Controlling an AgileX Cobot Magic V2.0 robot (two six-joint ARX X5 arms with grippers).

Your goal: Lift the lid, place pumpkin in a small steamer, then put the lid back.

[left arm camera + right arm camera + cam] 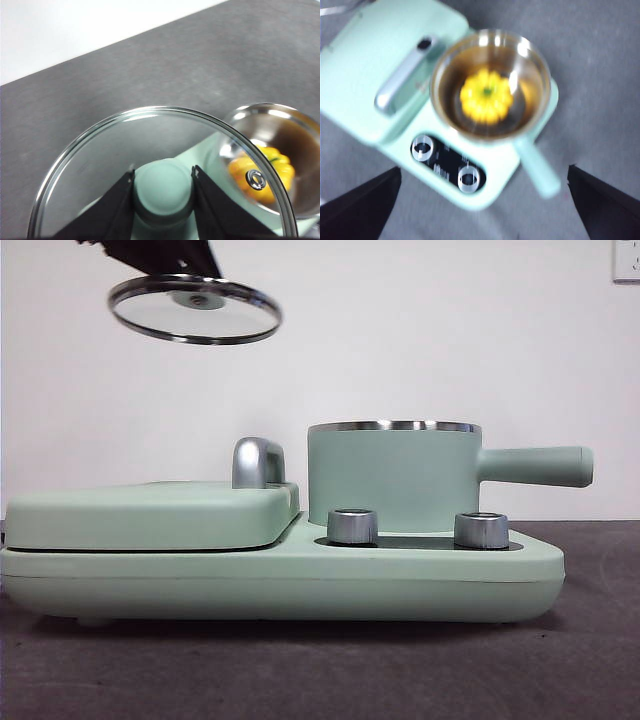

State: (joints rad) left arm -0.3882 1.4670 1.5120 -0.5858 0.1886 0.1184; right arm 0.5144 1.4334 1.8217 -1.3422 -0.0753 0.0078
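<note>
My left gripper [163,182] is shut on the mint-green knob of the see-through lid [150,165]. In the front view the lid [195,308] hangs tilted high at the upper left, under the black gripper [160,255]. The small steamer [395,475] stands open on the appliance, its handle [535,466] pointing right. The yellow pumpkin [486,96] sits inside the steamer [490,82]; it also shows in the left wrist view [265,172]. My right gripper [482,210] is open and empty, high above the steamer.
The steamer stands on a mint-green appliance base [280,580] with two steel dials [352,526] [481,530]. A flat griddle cover [150,515] with a chrome handle [257,462] fills its left half. Grey tabletop [320,670] lies around it.
</note>
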